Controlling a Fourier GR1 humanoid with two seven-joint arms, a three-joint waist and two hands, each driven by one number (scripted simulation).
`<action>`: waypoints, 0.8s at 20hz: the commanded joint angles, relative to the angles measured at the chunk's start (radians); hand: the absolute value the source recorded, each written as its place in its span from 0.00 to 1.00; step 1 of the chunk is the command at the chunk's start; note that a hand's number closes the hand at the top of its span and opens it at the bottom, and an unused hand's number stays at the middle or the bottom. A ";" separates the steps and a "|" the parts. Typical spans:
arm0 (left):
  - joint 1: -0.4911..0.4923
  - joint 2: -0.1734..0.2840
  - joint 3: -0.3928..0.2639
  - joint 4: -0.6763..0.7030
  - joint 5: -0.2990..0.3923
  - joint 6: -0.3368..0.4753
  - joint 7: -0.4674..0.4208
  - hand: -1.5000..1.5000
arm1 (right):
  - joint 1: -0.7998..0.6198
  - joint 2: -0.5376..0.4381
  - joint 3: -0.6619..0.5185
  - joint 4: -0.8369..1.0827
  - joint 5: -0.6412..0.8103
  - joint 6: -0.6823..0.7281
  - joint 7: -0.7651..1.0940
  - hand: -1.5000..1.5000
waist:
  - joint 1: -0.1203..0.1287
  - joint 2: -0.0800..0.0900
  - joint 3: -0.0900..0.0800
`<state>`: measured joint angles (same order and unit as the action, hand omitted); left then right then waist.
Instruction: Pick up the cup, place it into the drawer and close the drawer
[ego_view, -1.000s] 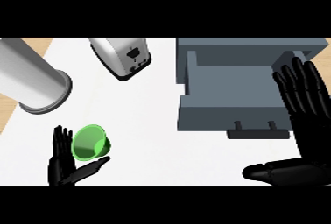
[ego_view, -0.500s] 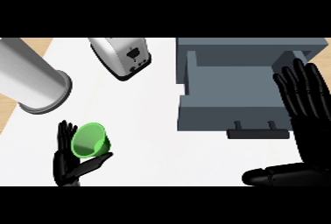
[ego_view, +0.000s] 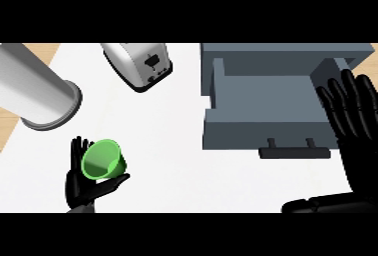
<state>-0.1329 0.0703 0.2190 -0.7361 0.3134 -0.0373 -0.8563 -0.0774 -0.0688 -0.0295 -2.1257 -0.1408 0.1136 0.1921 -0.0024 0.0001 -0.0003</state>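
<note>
Left robot hand (ego_view: 87, 181) open beside the small green plastic cup (ego_view: 101, 159), well left of the open grey drawer (ego_view: 273, 107): light, rigid, likely slick, best gripped round its wall.

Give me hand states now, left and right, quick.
Left hand: open beside the green cup, fingers and thumb not yet curled round it.
Right hand: open, fingers straight, holding nothing, over the open drawer's right side.
</note>
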 joint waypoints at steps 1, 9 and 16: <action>-0.054 0.014 0.006 0.114 0.016 -0.118 -0.056 0.00 | -0.051 -0.026 -0.048 0.082 -0.046 0.035 -0.035 0.00 | -0.001 0.002 0.000; -0.123 0.058 0.029 0.252 0.035 -0.272 -0.155 1.00 | -0.018 0.013 0.018 0.004 0.022 -0.017 0.010 0.00 | -0.005 0.002 -0.001; -0.092 -0.017 -0.007 0.076 -0.008 -0.053 -0.182 1.00 | 0.001 0.000 -0.022 0.100 0.004 0.037 -0.111 0.00 | 0.002 0.000 0.000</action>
<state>-0.2184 0.0693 0.2116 -0.6376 0.3184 -0.1507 -0.9790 -0.0988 -0.0825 -0.0604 -2.0631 -0.1529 0.1349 0.1521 -0.0017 -0.0001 -0.0003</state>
